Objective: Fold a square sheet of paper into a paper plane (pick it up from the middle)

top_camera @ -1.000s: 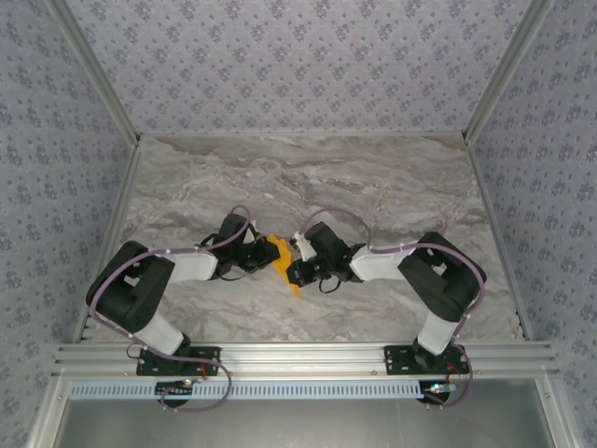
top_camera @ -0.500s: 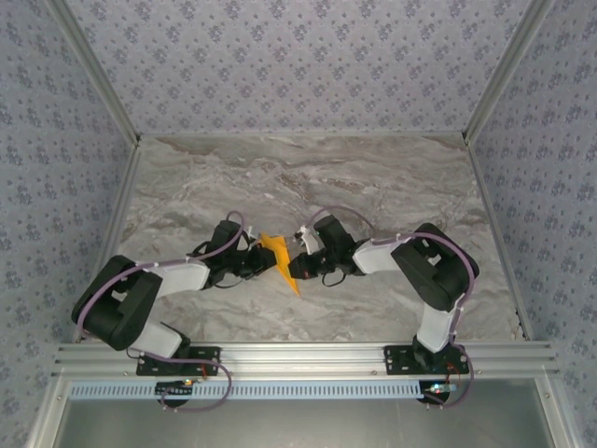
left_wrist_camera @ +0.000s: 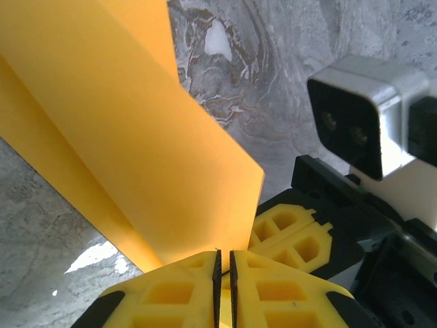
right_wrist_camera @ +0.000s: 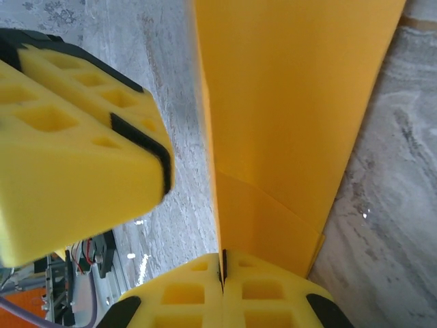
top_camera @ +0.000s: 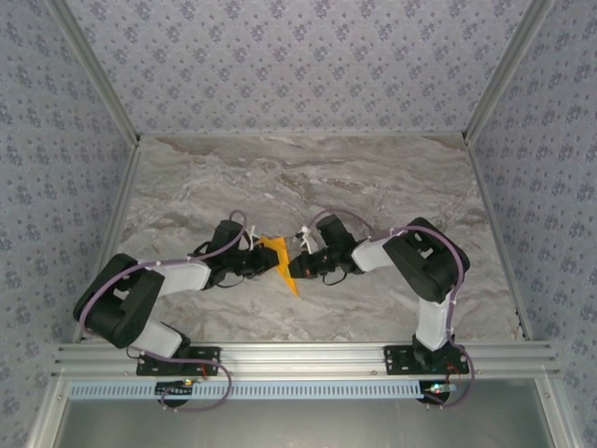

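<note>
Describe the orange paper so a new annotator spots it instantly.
On the grey marble table, look near the middle, where the two black arms meet tip to tip. Pinched between the left gripper and right gripper is the folded orange paper, tapering to a point toward the near edge. Its bright orange sets it apart from grey stone and black arms.

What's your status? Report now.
Left gripper partly open at the orange paper. Right gripper shut on it. Paper folded, between them. Grippers crowd each other.
</note>
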You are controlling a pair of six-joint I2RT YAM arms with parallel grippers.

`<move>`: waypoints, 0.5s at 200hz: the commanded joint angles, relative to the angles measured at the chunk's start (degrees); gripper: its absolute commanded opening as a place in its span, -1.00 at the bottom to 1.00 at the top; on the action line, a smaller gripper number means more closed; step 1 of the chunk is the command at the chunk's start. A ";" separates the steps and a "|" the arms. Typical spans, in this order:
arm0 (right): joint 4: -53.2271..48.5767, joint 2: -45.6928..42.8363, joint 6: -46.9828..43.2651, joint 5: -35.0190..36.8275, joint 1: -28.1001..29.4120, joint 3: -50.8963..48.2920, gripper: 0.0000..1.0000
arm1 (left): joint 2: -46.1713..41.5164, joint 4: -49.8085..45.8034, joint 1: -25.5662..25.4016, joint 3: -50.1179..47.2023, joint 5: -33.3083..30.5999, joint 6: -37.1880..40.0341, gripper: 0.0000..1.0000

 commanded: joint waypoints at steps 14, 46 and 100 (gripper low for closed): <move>0.03 1.92 1.29 -2.66 -0.46 2.07 -1.00 | 2.02 1.46 -0.69 2.17 1.27 1.89 -0.69; -1.85 2.73 0.86 -2.69 -0.50 2.99 -1.00 | 3.05 1.78 -0.77 2.70 1.30 1.84 -0.69; -4.89 3.46 0.00 -1.49 -0.46 4.06 -1.00 | 4.70 1.31 -0.88 2.79 0.47 2.27 -0.70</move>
